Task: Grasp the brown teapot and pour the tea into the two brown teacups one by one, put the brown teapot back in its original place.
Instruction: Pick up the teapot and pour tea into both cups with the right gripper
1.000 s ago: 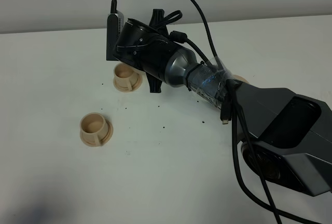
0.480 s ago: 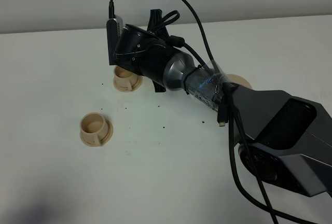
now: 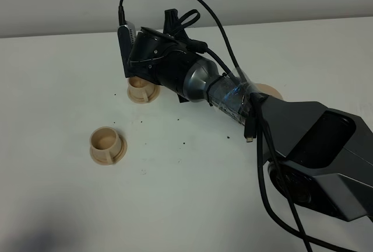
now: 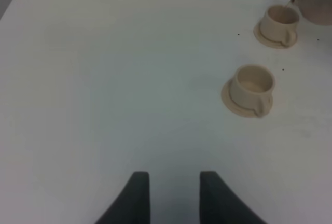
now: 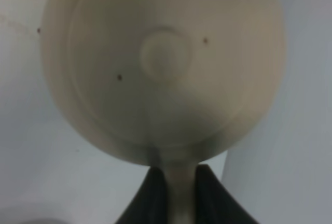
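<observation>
Your tabletop (image 3: pixel 192 205) is plain white with a scatter of tiny dark specks (image 3: pixel 184 143), and there's a grey wall (image 3: pixel 58 1) behind it. The right gripper (image 5: pixel 176 182) has its jaws clamped on the loop handle of the brown teapot (image 5: pixel 163 63). The pot is up off the tabletop, with its spout right at the rim of the far teacup (image 4: pixel 277 24). The high camera can't see the pot because the right arm (image 3: pixel 233 97) hides it. The near teacup (image 3: pixel 106 145) sits apart from the far one and shows a pale inside. I can't tell if the far cup has liquid in it. The saucer (image 3: pixel 269 91) peeks out from behind that arm. Your left gripper (image 4: pixel 171 198) has its jaws apart, gripping nothing, well away from the cups.
</observation>
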